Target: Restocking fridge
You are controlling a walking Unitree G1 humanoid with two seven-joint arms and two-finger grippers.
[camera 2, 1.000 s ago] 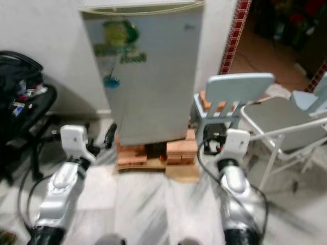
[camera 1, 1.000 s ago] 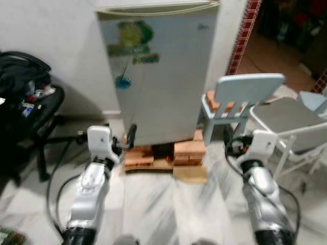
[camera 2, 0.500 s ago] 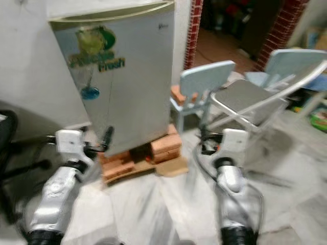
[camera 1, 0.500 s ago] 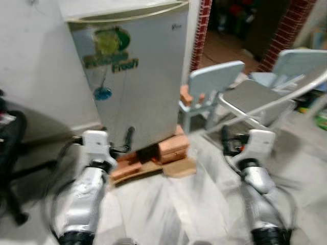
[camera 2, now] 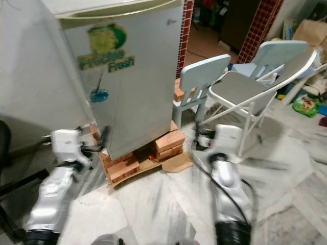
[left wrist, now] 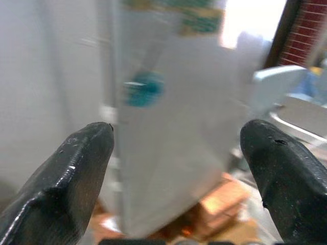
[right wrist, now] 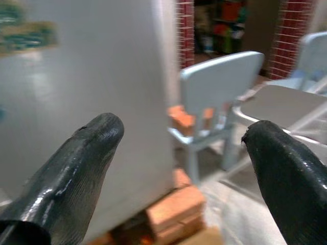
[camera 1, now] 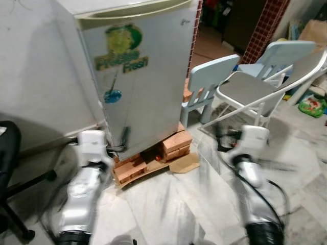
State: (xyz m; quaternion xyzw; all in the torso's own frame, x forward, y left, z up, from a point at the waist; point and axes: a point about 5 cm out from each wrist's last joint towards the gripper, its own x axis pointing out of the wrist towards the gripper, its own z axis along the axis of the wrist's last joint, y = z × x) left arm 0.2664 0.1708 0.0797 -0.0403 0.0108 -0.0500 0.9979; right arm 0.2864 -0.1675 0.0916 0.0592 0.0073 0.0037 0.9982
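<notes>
A small silver fridge with a green "Fresh" sticker stands with its door shut on stacked bricks against a white wall. My left gripper is held out low, just in front of the fridge's lower left corner, open and empty. Its wrist view looks at the fridge door between two spread fingers. My right gripper hovers right of the bricks, also open with nothing in it. The right wrist view faces the fridge's front past two spread fingers.
A pale blue child's chair holding bricks stands right of the fridge, with a grey folding chair beyond it. A black chair base is at left. A cardboard piece lies on the marble floor. A doorway with brick pillars opens behind.
The whole view has shifted as the camera turned and moved; the fridge now sits more to the left and closer. Both arms stay held out in front, but the grippers have shifted and turned too.
</notes>
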